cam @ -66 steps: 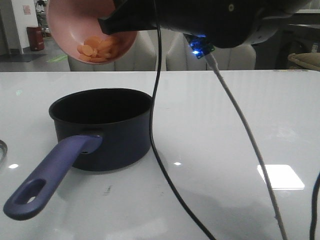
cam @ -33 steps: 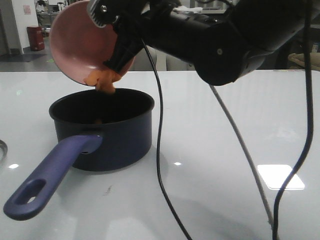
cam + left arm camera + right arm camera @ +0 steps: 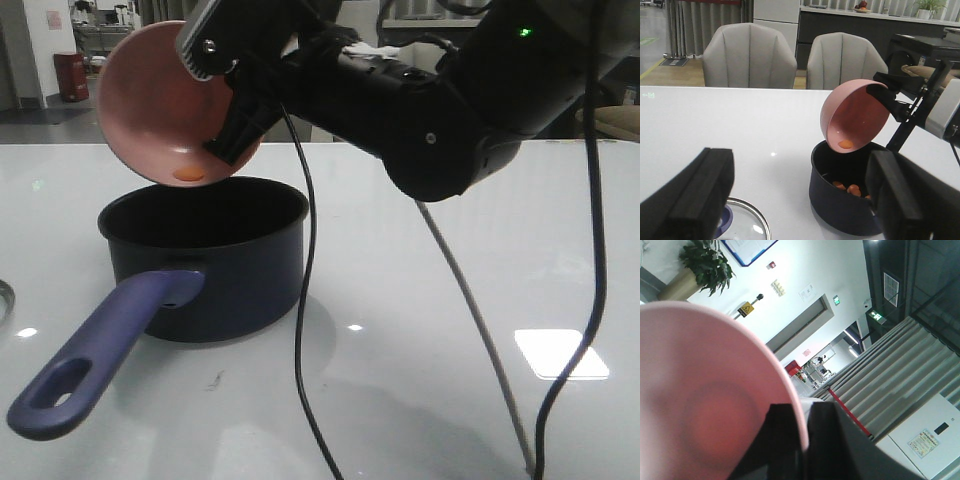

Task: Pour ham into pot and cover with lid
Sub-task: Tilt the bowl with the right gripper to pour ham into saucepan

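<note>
My right gripper (image 3: pixel 235 110) is shut on the rim of the pink bowl (image 3: pixel 160 105) and holds it tipped steeply over the navy pot (image 3: pixel 215 265). One orange ham piece (image 3: pixel 186 173) still clings inside the bowl near its low edge; it also shows in the left wrist view (image 3: pixel 845 144). Several ham pieces (image 3: pixel 854 190) lie in the pot (image 3: pixel 840 205). The pot's blue-purple handle (image 3: pixel 105 350) points toward the front left. The glass lid (image 3: pixel 747 227) lies flat on the table under my left gripper (image 3: pixel 800 195), which is open and empty. In the right wrist view the fingers (image 3: pixel 805 440) pinch the bowl's rim (image 3: pixel 790 385).
The white table (image 3: pixel 480 250) stretches wide to the right of the pot. Black and grey cables (image 3: pixel 305 300) hang from the right arm down beside the pot. A sliver of the lid's rim (image 3: pixel 4 300) shows at the far left edge. Chairs (image 3: pixel 750 57) stand behind the table.
The right gripper has tipped the already tilted bowl more steeply. The heap of ham slid out and dropped into the pot; one piece stays in the bowl.
</note>
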